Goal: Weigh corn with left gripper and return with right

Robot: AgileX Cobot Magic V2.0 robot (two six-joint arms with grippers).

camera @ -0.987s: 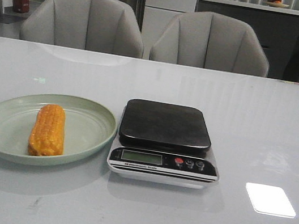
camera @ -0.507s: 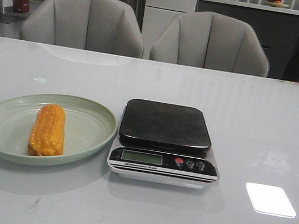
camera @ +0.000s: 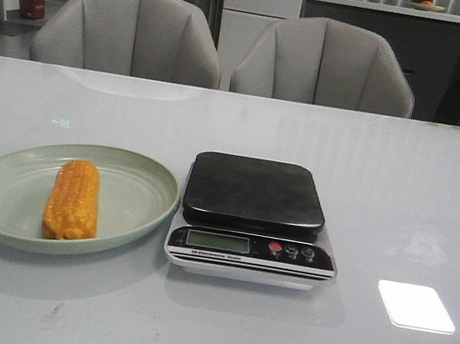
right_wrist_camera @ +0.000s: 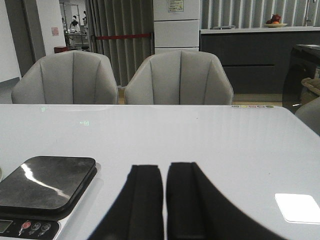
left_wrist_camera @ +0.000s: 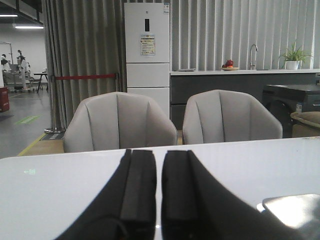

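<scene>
The corn (camera: 74,200), a short orange-yellow cob, lies lengthwise on a pale green plate (camera: 137,201) at the left of the white table. A scale (camera: 253,217) with a black platform stands right beside the plate; its corner also shows in the right wrist view (right_wrist_camera: 45,185). Neither gripper shows in the front view. In the left wrist view my left gripper (left_wrist_camera: 159,156) is part open and empty, low over bare table. In the right wrist view my right gripper (right_wrist_camera: 165,170) is part open and empty, to the right of the scale. The corn shows in neither wrist view.
Two grey chairs (camera: 134,32) (camera: 326,63) stand behind the table's far edge. A white square patch (camera: 416,306) lies on the table to the right of the scale. The scale's display and buttons (camera: 291,251) face the front edge.
</scene>
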